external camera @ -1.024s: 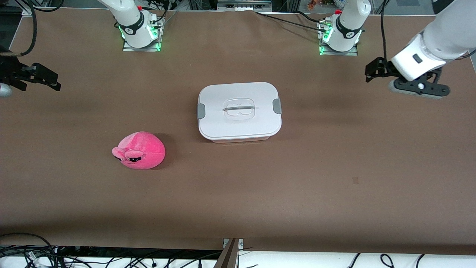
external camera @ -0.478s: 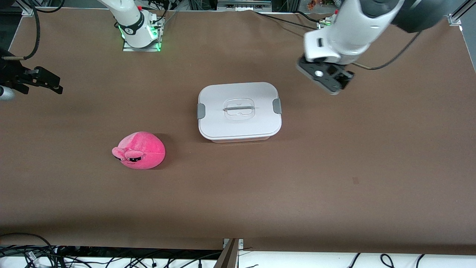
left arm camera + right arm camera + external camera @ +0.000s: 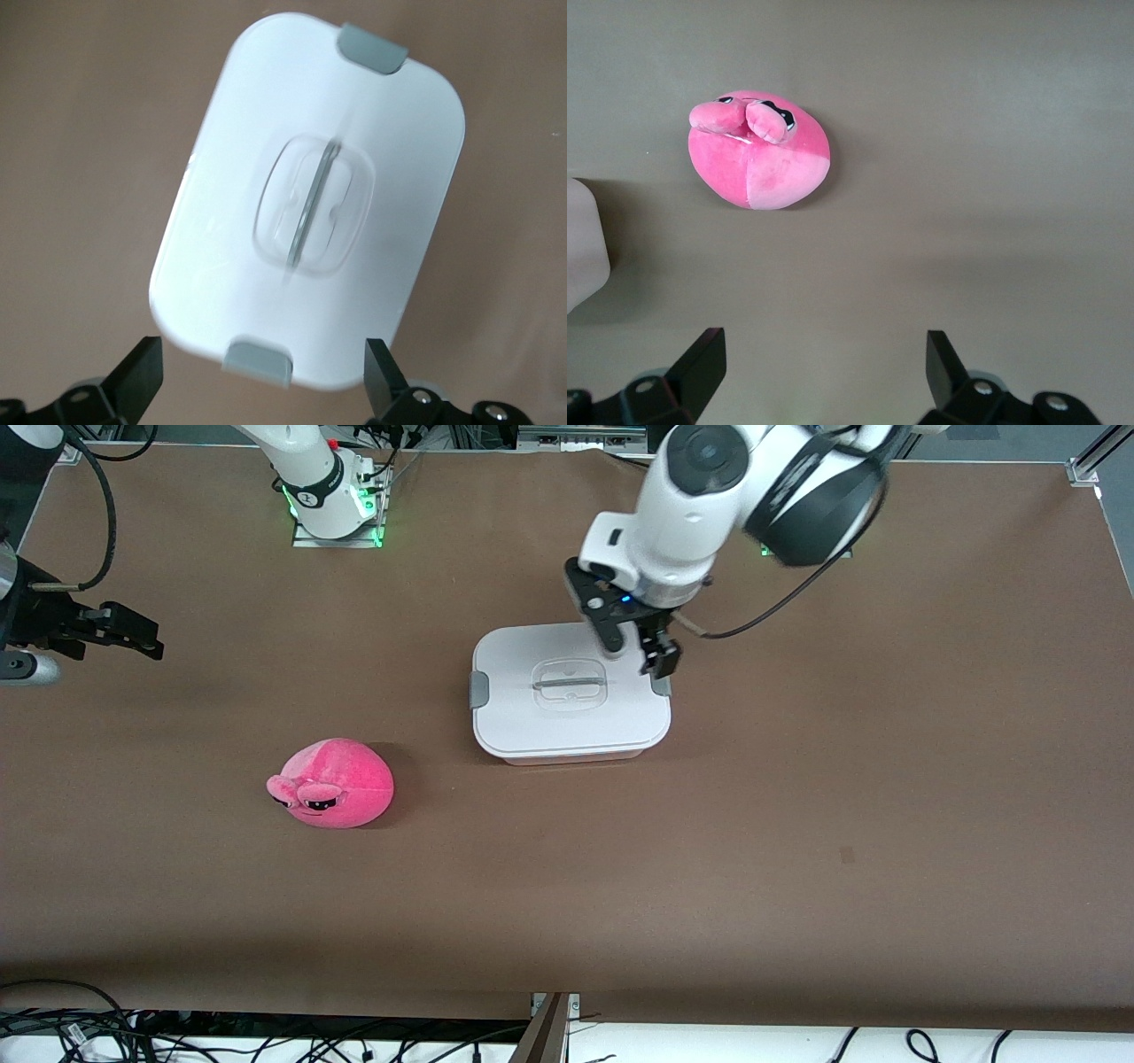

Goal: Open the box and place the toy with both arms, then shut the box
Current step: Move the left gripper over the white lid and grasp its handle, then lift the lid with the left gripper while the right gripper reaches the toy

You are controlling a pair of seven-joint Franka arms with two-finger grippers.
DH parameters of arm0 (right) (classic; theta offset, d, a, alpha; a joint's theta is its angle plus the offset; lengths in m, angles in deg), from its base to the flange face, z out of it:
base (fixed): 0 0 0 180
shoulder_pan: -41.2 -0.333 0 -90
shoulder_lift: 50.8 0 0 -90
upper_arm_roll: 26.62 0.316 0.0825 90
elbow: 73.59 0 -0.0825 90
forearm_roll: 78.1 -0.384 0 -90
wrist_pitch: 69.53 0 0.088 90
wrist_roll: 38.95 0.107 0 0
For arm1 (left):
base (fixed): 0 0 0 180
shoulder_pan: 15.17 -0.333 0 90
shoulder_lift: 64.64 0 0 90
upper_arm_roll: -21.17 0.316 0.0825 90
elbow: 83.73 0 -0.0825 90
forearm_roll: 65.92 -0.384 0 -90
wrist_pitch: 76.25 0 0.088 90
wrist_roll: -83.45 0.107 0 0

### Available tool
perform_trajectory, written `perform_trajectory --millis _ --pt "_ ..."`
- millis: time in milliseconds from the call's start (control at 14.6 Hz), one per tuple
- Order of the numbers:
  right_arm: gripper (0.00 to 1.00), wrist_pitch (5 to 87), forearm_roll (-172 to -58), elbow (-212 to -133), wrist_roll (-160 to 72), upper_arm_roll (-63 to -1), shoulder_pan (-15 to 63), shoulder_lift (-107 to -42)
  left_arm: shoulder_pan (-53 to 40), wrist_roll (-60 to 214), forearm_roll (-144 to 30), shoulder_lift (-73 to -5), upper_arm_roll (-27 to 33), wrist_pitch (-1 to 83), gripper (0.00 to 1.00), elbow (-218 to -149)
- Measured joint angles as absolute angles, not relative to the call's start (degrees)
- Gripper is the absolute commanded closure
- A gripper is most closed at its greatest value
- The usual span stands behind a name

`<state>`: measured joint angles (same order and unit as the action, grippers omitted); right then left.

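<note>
1. Front view: the left end effector [image 3: 636, 642], fingers apart, has swung from the bench's [image 3: 797, 824] left-arm end to hover over the rectangular white-lidded plastic box [image 3: 571, 691].
2. Box lid closed; contents hidden.
3. Round hot-pink plush toy [image 3: 332, 784] unmoved, nearer the camera, toward the right arm's end.
4. Right end effector [image 3: 133, 638] waits, spread open.

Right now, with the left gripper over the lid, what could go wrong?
1. The left gripper hangs open over the box's lid edge near one grey clip, not the recessed handle; descending here may miss the handle.
2. The right gripper, open, is off toward the table edge, away from the toy.
</note>
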<state>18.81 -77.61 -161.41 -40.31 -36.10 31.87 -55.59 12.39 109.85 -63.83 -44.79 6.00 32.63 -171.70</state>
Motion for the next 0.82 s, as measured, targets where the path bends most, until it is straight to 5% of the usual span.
perform_trajectory --millis 478,751,819 --pt "0.00 20.06 -82.23 -161.53 -40.27 -35.91 30.66 -56.22 16.34 114.59 -64.51 -34.87 6.08 43.16 0.03 -171.49" --pt "0.01 27.96 -82.30 -162.10 -39.87 -35.63 26.75 -62.00 17.05 115.22 -64.75 -33.45 6.10 43.08 0.87 -171.57" --pt "0.01 30.29 -82.30 -162.15 -39.87 -35.62 25.81 -64.10 17.10 115.23 -64.75 -33.28 6.11 43.07 1.00 -171.64"
